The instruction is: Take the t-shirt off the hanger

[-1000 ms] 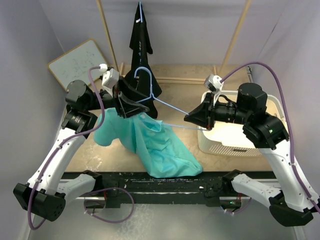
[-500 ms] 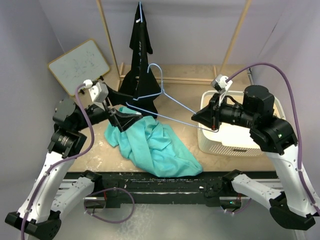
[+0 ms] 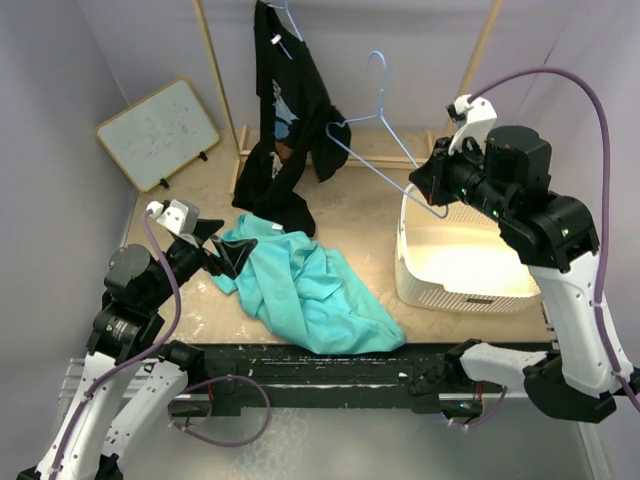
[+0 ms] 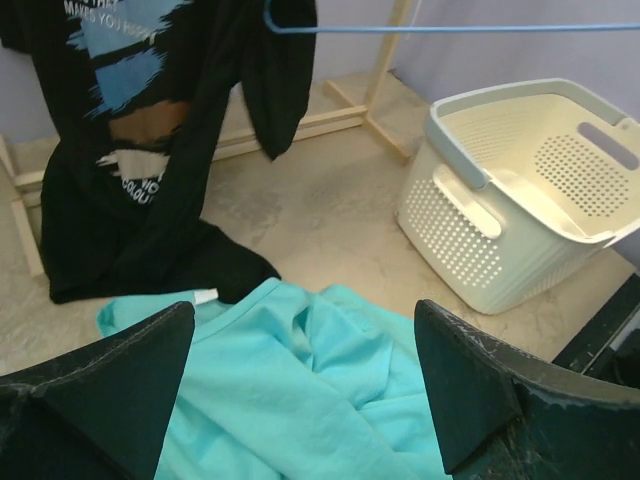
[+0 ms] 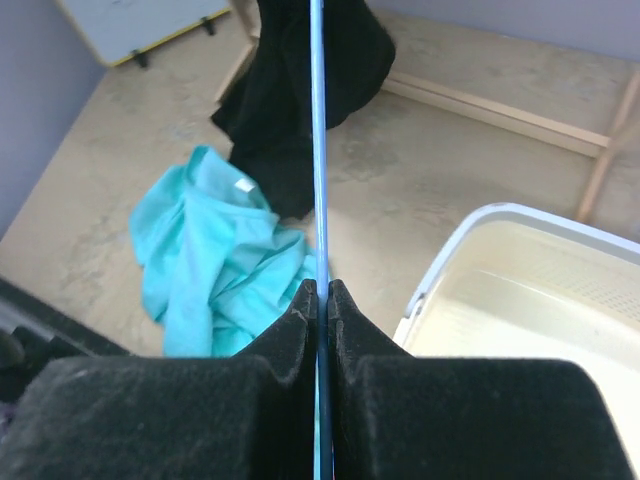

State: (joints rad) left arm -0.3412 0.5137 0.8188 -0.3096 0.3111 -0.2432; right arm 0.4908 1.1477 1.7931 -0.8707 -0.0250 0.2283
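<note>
The teal t-shirt (image 3: 305, 285) lies crumpled on the table, off the hanger; it also shows in the left wrist view (image 4: 300, 400) and the right wrist view (image 5: 215, 260). The light blue wire hanger (image 3: 385, 130) is bare and held up in the air over the table. My right gripper (image 3: 432, 190) is shut on the hanger's wire (image 5: 319, 150). My left gripper (image 3: 228, 255) is open and empty, high above the table and the teal shirt.
A black printed t-shirt (image 3: 285, 110) hangs from a wooden rack (image 3: 215, 70) at the back. A white laundry basket (image 3: 470, 260) stands on the right. A small whiteboard (image 3: 160, 130) leans at the back left.
My right gripper lifted the hanger up and to the right, free of the teal shirt. My left gripper let go, pulled back to the left and opened. The teal shirt dropped onto the table.
</note>
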